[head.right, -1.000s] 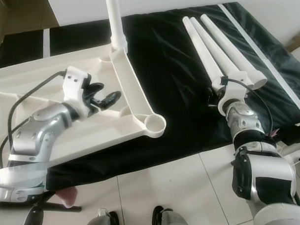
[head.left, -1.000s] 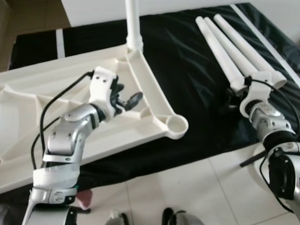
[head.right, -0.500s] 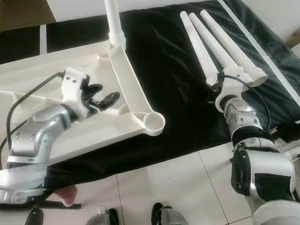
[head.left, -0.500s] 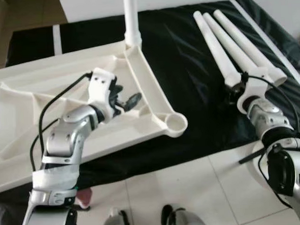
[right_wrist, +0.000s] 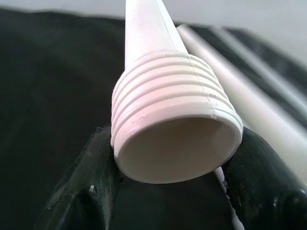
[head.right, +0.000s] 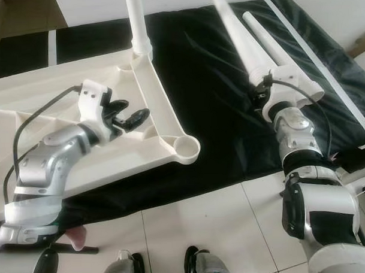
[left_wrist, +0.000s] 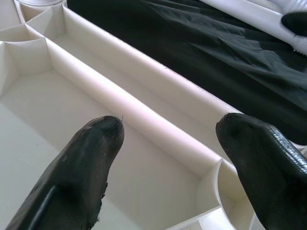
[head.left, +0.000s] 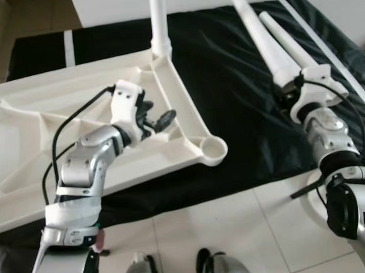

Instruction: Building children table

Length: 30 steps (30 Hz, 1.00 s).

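Right gripper [head.right: 260,93] clamps one threaded table leg [head.right: 239,38], while the upturned tabletop [head.left: 26,136] carries one fitted leg [head.left: 160,26] with three left.

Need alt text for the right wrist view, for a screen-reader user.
The right gripper is shut on a white table leg, its open, threaded end facing the camera between the two black fingers. The leg tapers away over a black sheet, and another white leg lies on the sheet beside it.
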{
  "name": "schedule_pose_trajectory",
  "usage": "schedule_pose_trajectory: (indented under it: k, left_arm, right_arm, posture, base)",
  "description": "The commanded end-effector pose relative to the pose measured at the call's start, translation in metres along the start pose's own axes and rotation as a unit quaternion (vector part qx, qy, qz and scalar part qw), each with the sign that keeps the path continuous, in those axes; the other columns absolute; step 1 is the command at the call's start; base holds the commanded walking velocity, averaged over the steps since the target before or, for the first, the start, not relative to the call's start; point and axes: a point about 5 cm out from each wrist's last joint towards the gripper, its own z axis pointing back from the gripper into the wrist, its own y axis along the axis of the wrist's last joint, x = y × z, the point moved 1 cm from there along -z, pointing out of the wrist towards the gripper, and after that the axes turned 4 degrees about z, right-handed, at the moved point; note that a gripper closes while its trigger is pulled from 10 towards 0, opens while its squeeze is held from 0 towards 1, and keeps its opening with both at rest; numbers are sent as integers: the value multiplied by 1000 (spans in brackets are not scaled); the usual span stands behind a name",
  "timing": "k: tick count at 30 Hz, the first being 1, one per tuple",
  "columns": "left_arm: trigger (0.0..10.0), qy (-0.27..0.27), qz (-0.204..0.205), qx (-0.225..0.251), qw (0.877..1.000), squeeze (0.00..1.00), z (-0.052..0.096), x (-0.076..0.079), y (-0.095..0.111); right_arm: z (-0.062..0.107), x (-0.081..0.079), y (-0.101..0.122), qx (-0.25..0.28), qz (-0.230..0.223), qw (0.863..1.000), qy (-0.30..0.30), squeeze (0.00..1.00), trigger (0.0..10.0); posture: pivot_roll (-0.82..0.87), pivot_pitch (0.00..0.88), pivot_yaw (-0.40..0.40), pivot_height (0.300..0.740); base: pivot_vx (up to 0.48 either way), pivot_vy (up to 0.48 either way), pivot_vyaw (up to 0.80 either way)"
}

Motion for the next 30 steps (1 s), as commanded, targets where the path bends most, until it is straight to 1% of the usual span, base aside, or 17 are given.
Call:
schedule_pose_trajectory:
  k: [1,4,5,6,9,10,12,14,17,18,19,20,21,23,24,26,30]
  left_arm:
    - [10000,48,2,5,999,0,-1,-6,0]
    - [10000,49,3,8,999,0,-1,-6,0]
    - [10000,50,4,9,999,0,-1,-6,0]
    - [10000,50,4,9,999,0,-1,-6,0]
    - [10000,52,5,10,999,0,-1,-7,0]
    - [10000,52,5,10,999,0,-1,-7,0]
    - [10000,52,6,10,999,0,-1,-7,0]
    - [10000,52,6,10,999,0,-1,-7,0]
    - [10000,52,6,11,999,0,-1,-7,0]
    - [10000,52,7,12,999,0,-1,-7,0]
    - [10000,52,7,12,999,0,-1,-7,0]
    - [10000,52,7,12,999,0,-2,-7,0]
    - [10000,52,7,12,999,0,-2,-7,0]
    - [10000,52,8,13,999,0,-1,-7,0]
    - [10000,52,8,13,999,0,-1,-7,0]
    - [10000,52,9,12,999,0,-1,-7,-1]
    - [10000,53,10,11,998,0,-1,-7,-1]
  right_arm:
    - [5,21,5,20,4,999,-47,0,10000]
    - [14,46,4,21,4,994,-111,0,10000]
    - [16,50,3,21,4,992,-122,0,10000]
    - [16,50,3,21,4,992,-122,0,10000]
    - [27,70,-3,12,9,986,-166,0,10000]
    - [27,70,-3,12,9,986,-166,0,10000]
    - [31,75,-5,10,10,984,-178,0,10000]
    - [39,86,-8,2,10,980,-196,0,10000]
    - [43,90,-10,0,13,979,-202,0,10000]
    - [48,95,-13,-5,9,978,-208,0,10000]
    - [48,95,-13,-5,9,978,-208,0,10000]
    - [53,99,-18,-12,11,977,-212,0,10000]
    - [53,99,-18,-12,11,977,-212,0,10000]
    - [69,108,-32,-36,16,974,-223,0,10000]
    - [69,108,-32,-36,16,974,-223,0,10000]
    - [81,115,-45,-62,16,970,-234,0,10000]
    - [88,116,-54,-81,8,968,-238,0,10000]
  posture:
    - [14,174,-74,740]
    - [13,165,-80,740]
    - [13,165,-80,740]
    - [13,165,-80,740]
    - [12,152,-80,740]
    - [12,152,-80,740]
    - [12,150,-81,740]
    - [11,149,-81,740]
    - [7,145,-83,740]
    - [7,145,-83,740]
    - [7,145,-83,740]
    - [6,142,-84,740]
    - [6,142,-84,740]
    - [0,144,-83,740]
    - [0,144,-83,740]
    - [-3,148,-78,740]
    - [-2,152,-76,740]
  base:
    - [0,0,0]
    - [0,0,0]
    - [0,0,0]
    - [0,0,0]
    - [0,0,0]
    - [0,0,0]
    - [0,0,0]
    - [0,0,0]
    - [0,0,0]
    - [0,0,0]
    - [0,0,0]
    - [0,0,0]
    - [0,0,0]
    - [0,0,0]
    - [0,0,0]
    - [0,0,0]
    - [0,0,0]
